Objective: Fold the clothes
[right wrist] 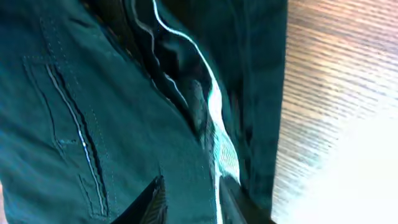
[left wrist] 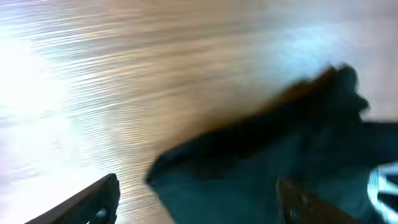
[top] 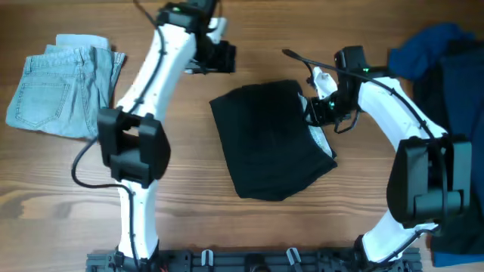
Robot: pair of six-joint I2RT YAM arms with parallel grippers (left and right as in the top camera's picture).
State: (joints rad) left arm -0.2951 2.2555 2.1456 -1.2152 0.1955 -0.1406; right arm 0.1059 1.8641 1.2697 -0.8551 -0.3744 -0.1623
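Soft, limp black shorts [top: 268,143] are laid at the centre of the table [top: 189,196]. The right gripper [top: 314,112] is set on their three o'clock waistband [right wrist: 214,118], and whether it is clamped cannot be told. The left gripper [top: 214,59], fingers apart, is held at eleven o'clock. Corners are probably best pinched.

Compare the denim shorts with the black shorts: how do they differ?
The denim shorts are light blue; the black shorts are black with a pale waistband showing. The denim shorts lie far left, the black shorts mid-table. No gripper is near the denim shorts; the right gripper is at the black shorts' waistband edge. Both lie flat on the table.
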